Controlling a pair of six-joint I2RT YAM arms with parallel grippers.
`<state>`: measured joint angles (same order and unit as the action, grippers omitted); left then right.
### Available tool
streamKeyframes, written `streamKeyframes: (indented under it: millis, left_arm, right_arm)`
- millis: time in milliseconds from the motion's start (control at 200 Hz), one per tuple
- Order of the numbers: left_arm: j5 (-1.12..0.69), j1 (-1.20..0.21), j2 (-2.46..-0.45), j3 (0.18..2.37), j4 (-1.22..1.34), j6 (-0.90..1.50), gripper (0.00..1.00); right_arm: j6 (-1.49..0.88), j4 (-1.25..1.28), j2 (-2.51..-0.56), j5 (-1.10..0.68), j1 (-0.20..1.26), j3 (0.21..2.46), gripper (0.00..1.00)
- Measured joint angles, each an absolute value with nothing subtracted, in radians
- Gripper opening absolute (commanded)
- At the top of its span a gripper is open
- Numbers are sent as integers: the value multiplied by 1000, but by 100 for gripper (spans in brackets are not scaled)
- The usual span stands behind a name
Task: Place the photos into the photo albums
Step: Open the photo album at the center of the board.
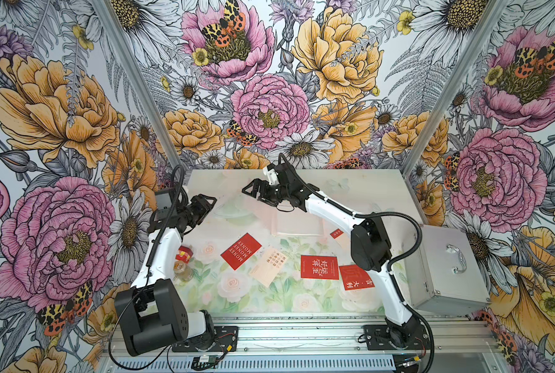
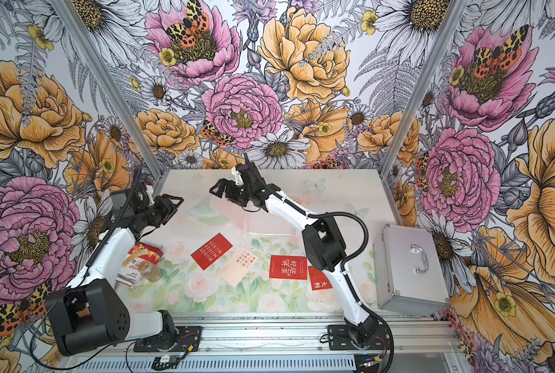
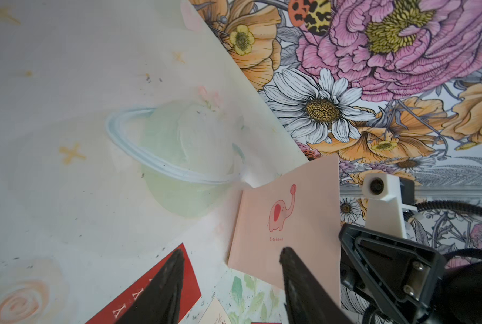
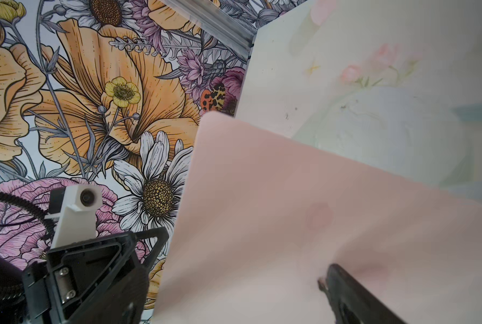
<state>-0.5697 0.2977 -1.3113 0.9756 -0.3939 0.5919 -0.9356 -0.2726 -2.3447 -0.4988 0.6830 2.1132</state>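
Note:
The pale pink photo album (image 1: 298, 224) lies at the back middle of the table. Its elephant cover (image 3: 284, 218) stands lifted, and it fills the right wrist view as a blurred pink sheet (image 4: 290, 210). My right gripper (image 1: 253, 190) hangs open at that cover's edge; one fingertip (image 4: 335, 277) shows and the other is hidden behind the cover. My left gripper (image 1: 209, 206) is open and empty, a little left of the album. The photos lie loose in front: a red MONEY card (image 1: 241, 251), a cream card (image 1: 268, 266), a red card (image 1: 319, 267) and another red one (image 1: 355, 277) partly under the right arm.
A silver metal case (image 1: 444, 268) sits at the table's right edge. A red-and-white box (image 2: 143, 253) and a small jar (image 2: 148, 269) stand at the left under my left arm. A small red card (image 1: 336, 233) lies beside the right arm's elbow. Flowered walls close in three sides.

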Motion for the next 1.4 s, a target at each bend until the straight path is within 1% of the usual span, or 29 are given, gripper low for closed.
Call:
streamKeyframes:
  millis: [85, 335, 595, 736, 851, 1076, 1256, 1401]
  left_arm:
    - [-570, 328, -1284, 968, -425, 583, 57]
    - [-590, 317, -1225, 968, -450, 566, 57]
    - [-588, 198, -1232, 1007, -480, 566, 56]
    - [-583, 132, -1281, 1057, -480, 566, 56]
    - [-581, 107, -1339, 1071, -478, 566, 56]
    - [-585, 148, -1442, 1036, -414, 590, 56]
    - [-595, 152, -1517, 1026, -353, 604, 56]
    - [-596, 152, -1590, 1026, -332, 605, 55]
  right_arm:
    - [-943, -280, -2403, -495, 690, 2176, 100]
    - [-954, -294, -2529, -489, 691, 2313, 100]
    - [-949, -326, -2561, -464, 691, 2326, 99]
    - [-942, -348, -2571, -448, 694, 2326, 99]
    - [-941, -351, -2571, -438, 698, 2322, 99]
    - [-921, -351, -2571, -411, 698, 2251, 98]
    - [-911, -351, -2568, -391, 698, 2197, 98]
    - [-889, -350, -2514, -369, 697, 2119, 98]
